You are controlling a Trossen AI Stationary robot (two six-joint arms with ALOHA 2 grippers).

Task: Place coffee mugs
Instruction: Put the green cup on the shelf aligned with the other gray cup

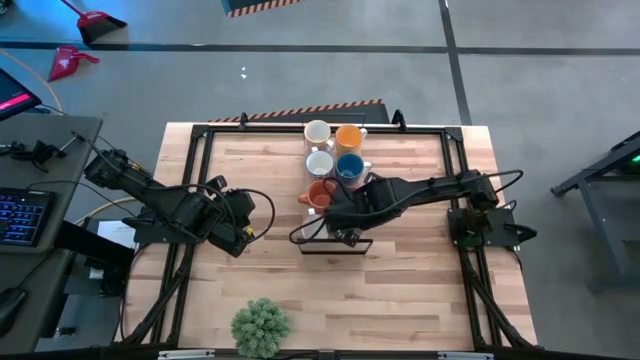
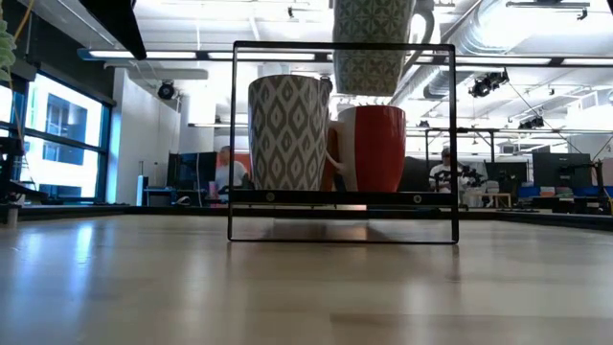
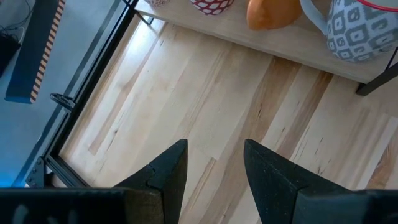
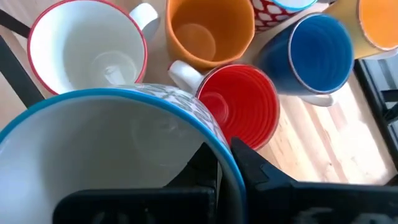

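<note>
Overhead, right fingers [image 4: 227, 165] pinch rim of glossy patterned mug [image 4: 118, 155]; left fingers [image 3: 214, 165] parted, empty.

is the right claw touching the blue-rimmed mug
Touching. In the right wrist view the right claw pinches the rim of the blue-rimmed mug, one finger inside and one outside the wall.

Seven coffee mugs [image 4: 245, 106] crowd the right wrist view, two orange, one blue, one red and three others, and one green plant ball [image 1: 261, 326] sits on the tabletop.
</note>
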